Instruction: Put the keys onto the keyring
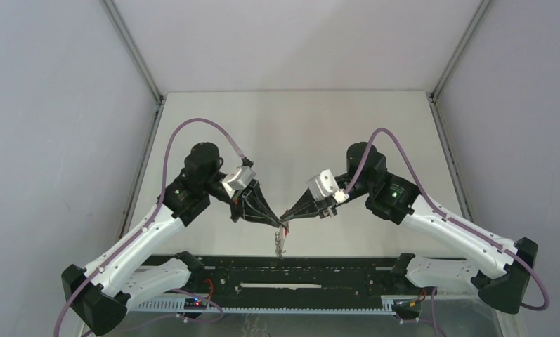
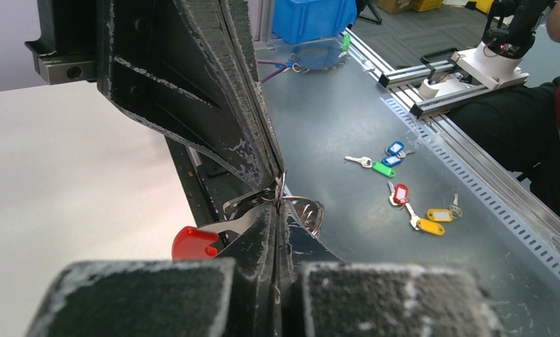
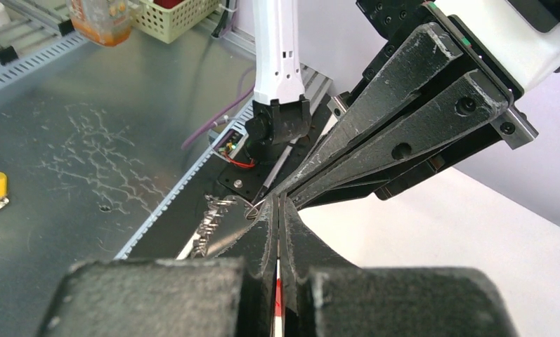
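White tabletop [image 1: 291, 133], walled by pale grey panels, fills the overhead view. The two arms come in from 8 and 4 o'clock and meet nose to nose close to its near edge. On the left gripper [image 1: 276, 222] the jaws are pressed flat together, and the same goes for the right gripper [image 1: 289, 215]; their tips touch at one spot above the table. From that spot the keyring [image 1: 280, 242] hangs toward 6 o'clock, its row of small metal loops dangling free. On the right wrist camera those loops sit at 9 o'clock of the right fingertips, joined to them by a thin wire ring. In the left wrist view the key with the red tag [image 2: 192, 243] sticks out at 8 o'clock of the closed tips, its silver blade running up into the pinch. Which claw clamps the key and which the ring cannot be told. Farther off at 3 o'clock, spare keys with coloured tags [image 2: 403, 196] lie on a metal bench [image 2: 333, 126]
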